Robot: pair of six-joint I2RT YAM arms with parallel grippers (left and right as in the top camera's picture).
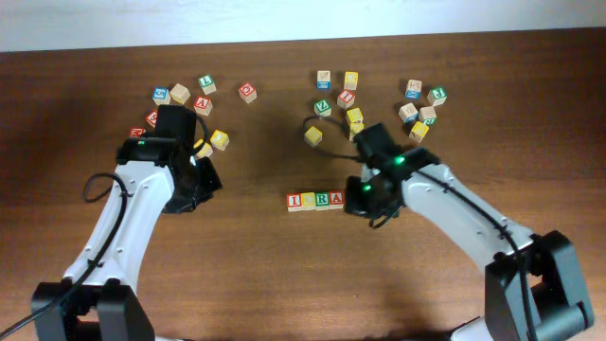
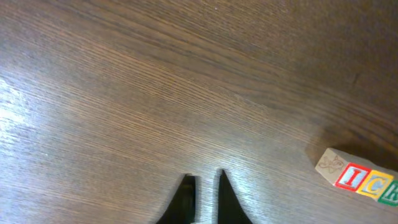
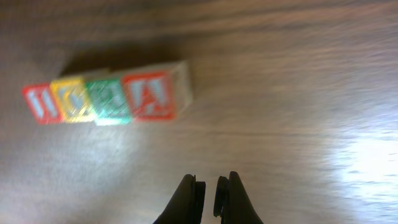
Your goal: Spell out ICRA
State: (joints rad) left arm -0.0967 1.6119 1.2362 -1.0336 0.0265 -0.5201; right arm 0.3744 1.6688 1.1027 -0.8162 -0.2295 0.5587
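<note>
Letter blocks [image 1: 314, 200] are seen set in a single row near the middle of the dark wood table [image 1: 284, 284], side by side and touching, faces up. Through the right wrist camera the row is read, though blurred, as a red I [image 3: 42, 102], a yellow C [image 3: 70, 99], a green R [image 3: 109, 98] and a red A [image 3: 151, 94].

The row is flanked by the two arms. The right gripper [image 3: 210, 179] is held near the A end of the row, apart from it. Its fingers are drawn together to a thin slit and nothing is gripped between them. The left gripper [image 2: 206, 176] is placed well off to the other side, over bare wood, with the I end of the row caught at the edge of its wrist view. Its fingers too are closed up, and nothing is held.

Loose blocks are seen scattered along the far side of the table in two groups: one cluster [image 1: 185, 99] by the left arm, another [image 1: 417, 109] beyond the right arm. A single yellow block [image 1: 313, 135] is seen lying by itself on the far side of the row, nearer the right-hand group.
</note>
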